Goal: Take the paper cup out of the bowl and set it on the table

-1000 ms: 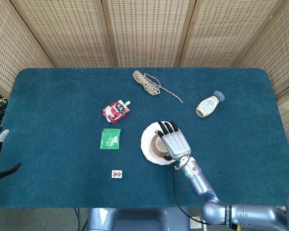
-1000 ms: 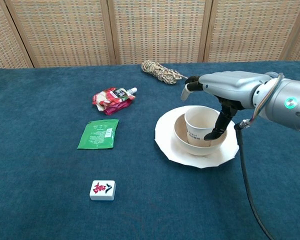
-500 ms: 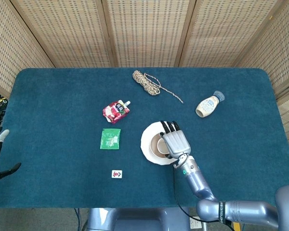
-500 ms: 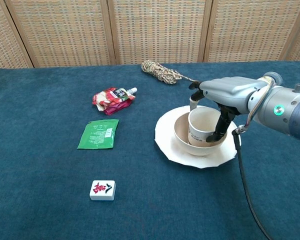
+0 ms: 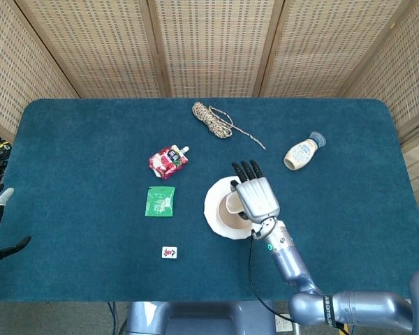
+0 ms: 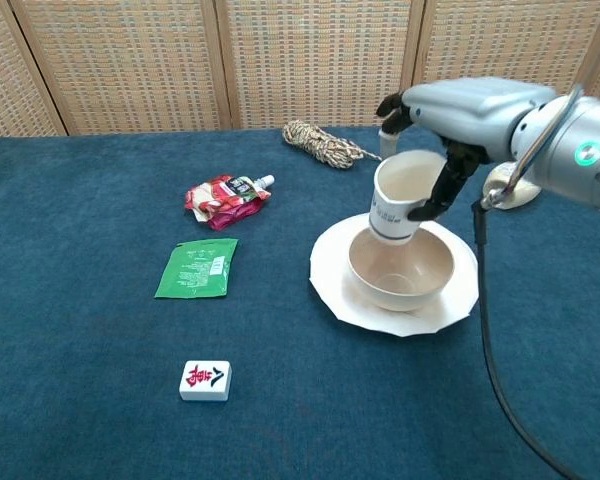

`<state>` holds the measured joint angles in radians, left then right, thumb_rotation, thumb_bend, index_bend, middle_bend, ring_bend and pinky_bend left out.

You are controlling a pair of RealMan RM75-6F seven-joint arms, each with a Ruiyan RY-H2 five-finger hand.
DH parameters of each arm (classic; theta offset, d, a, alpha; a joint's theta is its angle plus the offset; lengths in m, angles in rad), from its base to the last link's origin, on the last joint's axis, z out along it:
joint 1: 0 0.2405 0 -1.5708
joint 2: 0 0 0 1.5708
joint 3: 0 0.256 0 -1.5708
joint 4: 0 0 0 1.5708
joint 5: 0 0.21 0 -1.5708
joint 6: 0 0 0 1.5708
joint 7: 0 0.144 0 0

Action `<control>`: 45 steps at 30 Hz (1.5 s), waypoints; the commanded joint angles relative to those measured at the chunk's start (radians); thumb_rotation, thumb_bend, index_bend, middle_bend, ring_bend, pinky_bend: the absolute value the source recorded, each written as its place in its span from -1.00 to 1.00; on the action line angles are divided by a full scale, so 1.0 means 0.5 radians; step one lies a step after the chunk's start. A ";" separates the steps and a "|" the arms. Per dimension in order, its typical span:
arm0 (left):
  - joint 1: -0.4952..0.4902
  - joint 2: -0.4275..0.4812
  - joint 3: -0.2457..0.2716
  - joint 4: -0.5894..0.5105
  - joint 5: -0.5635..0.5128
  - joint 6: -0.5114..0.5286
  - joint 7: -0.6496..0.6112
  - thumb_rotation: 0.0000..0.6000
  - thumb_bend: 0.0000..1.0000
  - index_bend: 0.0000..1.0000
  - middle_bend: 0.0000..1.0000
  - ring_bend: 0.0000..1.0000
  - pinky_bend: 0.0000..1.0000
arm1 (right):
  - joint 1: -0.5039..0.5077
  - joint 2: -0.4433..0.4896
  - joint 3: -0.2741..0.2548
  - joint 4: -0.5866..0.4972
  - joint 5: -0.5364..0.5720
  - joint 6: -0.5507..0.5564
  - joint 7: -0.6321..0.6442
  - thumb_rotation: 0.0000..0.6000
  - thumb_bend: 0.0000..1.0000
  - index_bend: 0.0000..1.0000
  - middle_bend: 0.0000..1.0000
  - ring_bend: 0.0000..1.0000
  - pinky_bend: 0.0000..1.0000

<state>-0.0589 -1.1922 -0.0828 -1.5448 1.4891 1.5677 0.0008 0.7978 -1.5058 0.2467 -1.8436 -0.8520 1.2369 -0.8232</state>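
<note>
Paper cup [image 6: 402, 198] gripped by right hand [image 6: 458, 108], above bowl [image 6: 400, 270], rope [image 6: 320, 144] behind

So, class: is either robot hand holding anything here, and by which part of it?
Yes. The right hand holds the paper cup by its side, above the bowl. The left hand, at the frame edge, holds nothing visible.

Legible markings are few. The small white tile [image 6: 205, 380] on the table bears a red character on its top face, with a smaller dark mark to the right of it; neither can be read with certainty. The paper cup [image 6: 402, 196] carries a band of small dark print low on its side, too small to read. The green packet [image 6: 197, 268] shows pale printed lines, illegible. The red pouch [image 6: 225, 196] has a dark label patch with unreadable white print. The squeeze bottle [image 5: 302, 152] shows no readable label.
</note>
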 commanded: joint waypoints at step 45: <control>0.004 -0.022 -0.005 0.003 -0.002 0.022 0.050 1.00 -1.00 -1.00 -1.00 -1.00 -1.00 | -0.644 0.326 -0.345 0.318 -0.446 0.314 0.628 1.00 -0.55 -0.85 -1.00 -1.00 -1.00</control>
<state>-0.0571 -1.2026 -0.0853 -1.5438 1.4878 1.5783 0.0257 0.5308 -1.3775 0.1139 -1.6356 -0.9832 1.3168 -0.5474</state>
